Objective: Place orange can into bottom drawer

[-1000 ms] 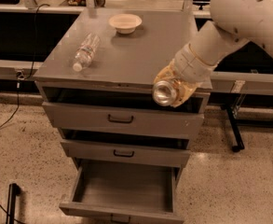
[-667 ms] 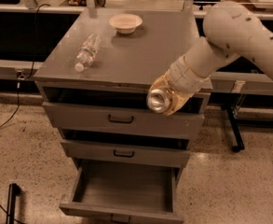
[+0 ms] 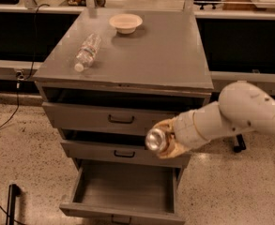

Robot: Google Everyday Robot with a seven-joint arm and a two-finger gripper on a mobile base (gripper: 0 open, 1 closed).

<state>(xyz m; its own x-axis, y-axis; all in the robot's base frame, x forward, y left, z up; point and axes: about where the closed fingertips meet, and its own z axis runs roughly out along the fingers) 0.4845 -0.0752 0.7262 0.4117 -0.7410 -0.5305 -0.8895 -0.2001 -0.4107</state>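
Orange can: held in the air in front of the cabinet, level with the middle drawer. Its shiny silver end faces the camera and its sides are mostly hidden. Gripper: jaws closed around the can, though the finger edges are hard to make out, so the contact points are uncertain. White arm reaches in from the right. Bottom drawer: pulled open, below and slightly left of the can, grey inside. Top drawer slightly open. On the cabinet top: water bottle lying on its side at left, bowl near the back.
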